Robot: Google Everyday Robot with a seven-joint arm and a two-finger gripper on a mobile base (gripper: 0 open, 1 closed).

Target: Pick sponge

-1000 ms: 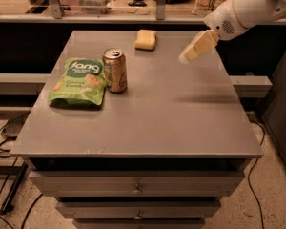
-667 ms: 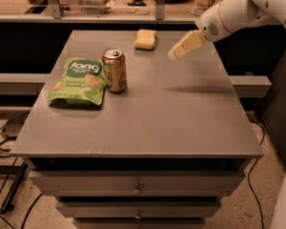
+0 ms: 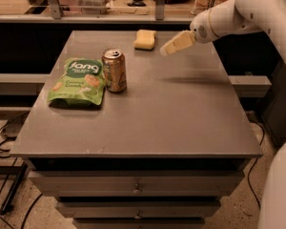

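Observation:
The sponge [image 3: 145, 39] is a small pale yellow foam block lying flat near the far edge of the grey table [image 3: 181, 118], a little right of centre. My gripper [image 3: 169, 48] hangs above the table on the white arm that comes in from the upper right. Its pale yellow fingers point down and left toward the sponge. The gripper is just right of the sponge, a short gap away, and not touching it. It holds nothing that I can see.
A copper-coloured drink can [image 3: 114, 70] stands upright left of centre. A green snack bag [image 3: 77, 81] lies flat beside it on the left. The table has drawers [image 3: 136, 189] below its front edge. A dark counter and shelf run behind the table.
My gripper has moved left and slightly toward the far edge, closing the gap to the sponge. The sponge, can and bag have not moved.

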